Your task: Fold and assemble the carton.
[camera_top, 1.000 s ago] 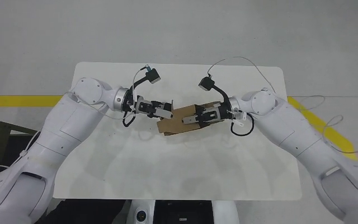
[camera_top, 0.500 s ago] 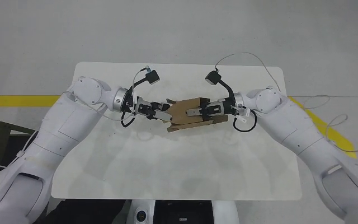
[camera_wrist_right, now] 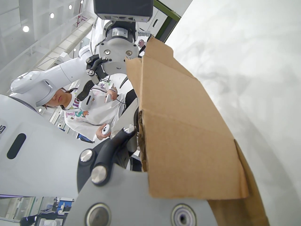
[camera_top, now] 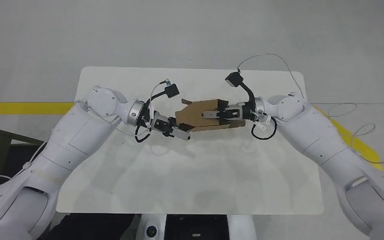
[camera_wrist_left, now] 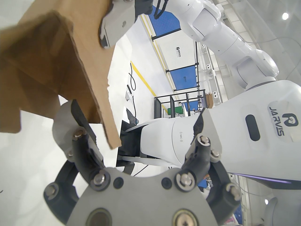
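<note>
**Carton anchored by one arm, its flap offered to the other's open jaws**

Figure. The carton [camera_top: 193, 111], a partly folded shell of brown board, hangs above the table [camera_top: 240, 174] between your two arms. The right gripper [camera_top: 210, 114] is clenched on one of its broad panels. In the left wrist view you see one grey finger [camera_wrist_left: 112, 24] pressed flat against the panel's outer face, with its mate hidden behind the board. This grip appears to act as the anchor, keeping the shell raised and turned so that its loose end points toward the other arm.

The left gripper [camera_wrist_left: 138, 112] is released, its jaws spread wide and pinching nothing. A corner of a hanging flap [camera_wrist_left: 103, 109] dips into the gap. It sits just beside one dark pad [camera_wrist_left: 81, 121] and well apart from the opposite pad. Whether board and pad touch cannot be told.

The likely reason for this placing is that, with the flap's edge already inside the open jaws, you can either close on it or push it across to crease it. The rest of the flap runs on beyond the jaws, toward the right gripper's hold. Judge the carton far from assembled, since its flaps stand splayed and no end is closed.
</note>
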`<action>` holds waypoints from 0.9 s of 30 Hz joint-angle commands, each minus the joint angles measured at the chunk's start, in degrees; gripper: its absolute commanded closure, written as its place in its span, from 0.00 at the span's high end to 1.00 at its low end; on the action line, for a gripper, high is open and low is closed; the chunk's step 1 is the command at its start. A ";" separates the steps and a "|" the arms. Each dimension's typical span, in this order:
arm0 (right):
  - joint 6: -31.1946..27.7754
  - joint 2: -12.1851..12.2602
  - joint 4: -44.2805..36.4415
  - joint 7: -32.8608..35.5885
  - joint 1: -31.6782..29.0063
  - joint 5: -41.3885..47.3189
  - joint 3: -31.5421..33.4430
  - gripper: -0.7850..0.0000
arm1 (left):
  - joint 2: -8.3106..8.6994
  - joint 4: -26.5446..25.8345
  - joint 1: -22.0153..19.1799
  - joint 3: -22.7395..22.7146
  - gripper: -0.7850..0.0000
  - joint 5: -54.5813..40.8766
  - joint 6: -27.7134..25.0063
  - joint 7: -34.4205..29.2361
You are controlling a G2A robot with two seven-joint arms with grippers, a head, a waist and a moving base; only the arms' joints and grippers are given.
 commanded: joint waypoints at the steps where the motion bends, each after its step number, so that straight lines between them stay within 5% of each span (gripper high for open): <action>1: -0.61 -0.05 0.40 -0.60 0.11 -0.43 0.25 0.00 | -0.01 -0.21 0.06 0.25 1.00 -0.16 0.00 0.00; 27: -2.55 -2.76 0.68 -2.55 -0.08 -1.77 0.64 0.00 | -0.48 0.08 -0.87 2.40 1.00 -0.97 -1.28 1.28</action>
